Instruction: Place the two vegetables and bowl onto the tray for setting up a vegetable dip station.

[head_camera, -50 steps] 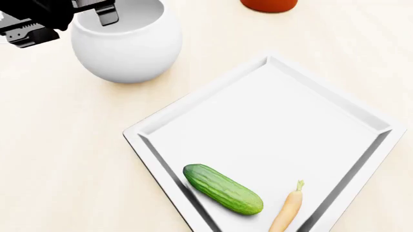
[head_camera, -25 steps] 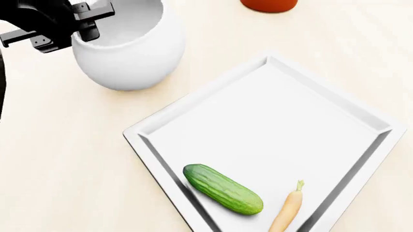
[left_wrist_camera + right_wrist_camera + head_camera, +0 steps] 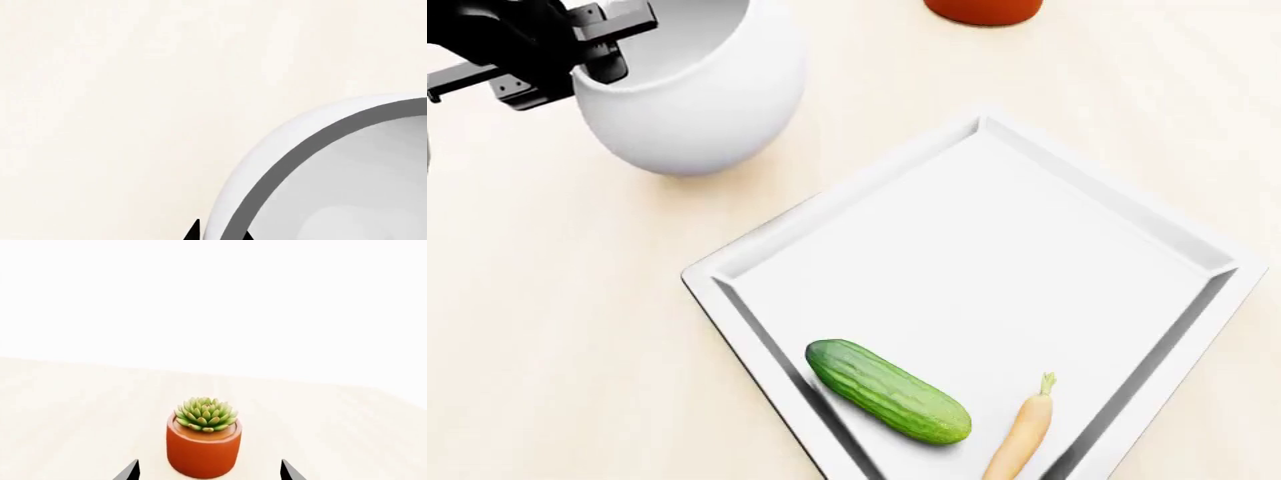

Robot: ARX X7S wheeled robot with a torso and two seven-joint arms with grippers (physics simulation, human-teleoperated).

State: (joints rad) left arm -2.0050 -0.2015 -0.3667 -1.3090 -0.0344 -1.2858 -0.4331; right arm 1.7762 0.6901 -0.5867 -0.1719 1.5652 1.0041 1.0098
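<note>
Left tool (image 3: 598, 48) clamped on tilted bowl (image 3: 694, 110) rim, right tool (image 3: 208, 472) spread, cucumber (image 3: 888, 391) on tray (image 3: 988, 250)

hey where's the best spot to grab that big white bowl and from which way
Probably the thick rim, pinched from above with one finger inside the wide mouth and one outside. The round body of the white bowl looks too broad to span. The left pincer already straddles the rim on the side away from the tray.

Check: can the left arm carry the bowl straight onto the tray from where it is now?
Probably yes. The left gripper is clamped over the bowl rim, bowl tilted. The tray half nearest it is bare; the cucumber and carrot lie at the other end.
</note>
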